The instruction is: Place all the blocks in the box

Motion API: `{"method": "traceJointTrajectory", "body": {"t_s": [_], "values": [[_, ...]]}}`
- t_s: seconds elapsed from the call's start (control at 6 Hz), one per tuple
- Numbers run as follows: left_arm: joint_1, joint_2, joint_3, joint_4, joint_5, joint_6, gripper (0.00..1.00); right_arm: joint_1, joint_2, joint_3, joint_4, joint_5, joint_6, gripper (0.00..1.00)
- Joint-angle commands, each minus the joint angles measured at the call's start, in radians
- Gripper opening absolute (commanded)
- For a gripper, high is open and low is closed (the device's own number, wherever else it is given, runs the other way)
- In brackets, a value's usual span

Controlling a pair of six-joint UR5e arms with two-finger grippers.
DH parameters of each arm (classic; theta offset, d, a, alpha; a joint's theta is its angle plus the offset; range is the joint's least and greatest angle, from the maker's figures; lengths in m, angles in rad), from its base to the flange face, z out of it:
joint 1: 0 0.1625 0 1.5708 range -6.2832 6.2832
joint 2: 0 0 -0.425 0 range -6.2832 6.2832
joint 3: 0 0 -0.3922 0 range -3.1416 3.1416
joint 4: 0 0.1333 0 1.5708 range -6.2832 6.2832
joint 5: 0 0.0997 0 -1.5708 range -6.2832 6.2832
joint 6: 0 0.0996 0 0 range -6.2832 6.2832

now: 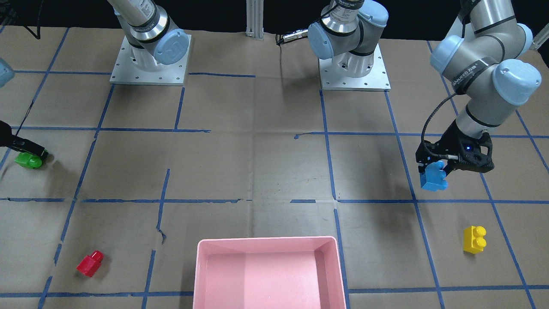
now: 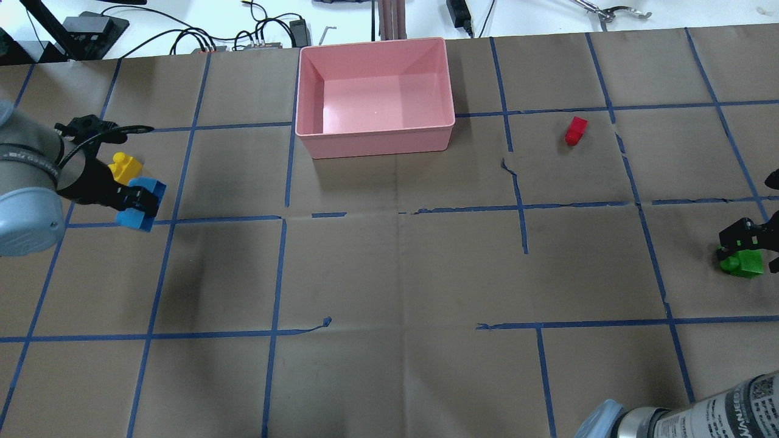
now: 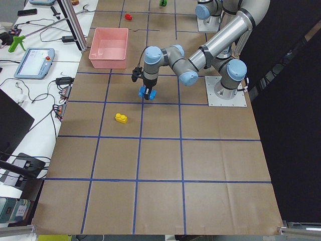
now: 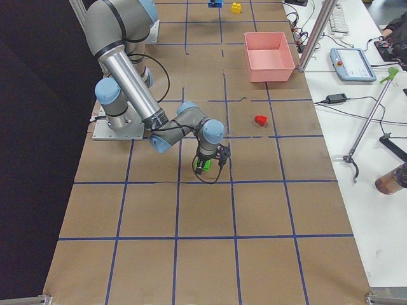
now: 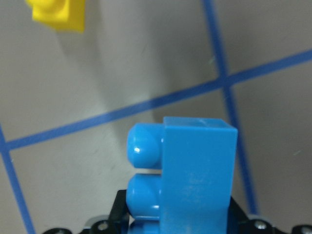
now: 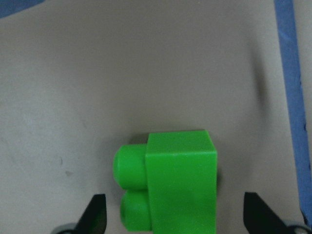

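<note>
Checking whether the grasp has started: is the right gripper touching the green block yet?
Apart. The right wrist view shows the right gripper open, with a clear gap on both sides of the green block.

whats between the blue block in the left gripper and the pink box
Nothing but taped paper; the overhead view shows that stretch bare between the blue block and the pink box.

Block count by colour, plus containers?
blue block: 1
green block: 1
red block: 1
yellow block: 1
pink box: 1
Total: 5 things, made up of 4 blocks and 1 box. No blocks are inside the box.
</note>
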Motion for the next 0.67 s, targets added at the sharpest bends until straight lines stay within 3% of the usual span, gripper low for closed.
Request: {"method": "traceJointTrajectory", "body": {"t_s": [0.0, 0.17, 0.5], "values": [[-0.199, -0.094, 0.195, -0.067, -0.173, -0.414, 0.0, 0.001, 0.004, 0.001, -0.033, 0.003, 0.018, 0.91], [-0.326, -0.233, 0.374, -0.058, -0.171, -0.556, 0.0, 0.001, 0.004, 0.001, -0.033, 0.026, 0.032, 0.87], [-0.469, -0.502, 0.721, -0.057, -0.171, -0.772, 0.0, 0.0, 0.004, 0.002, -0.035, 0.051, 0.032, 0.86]]}}
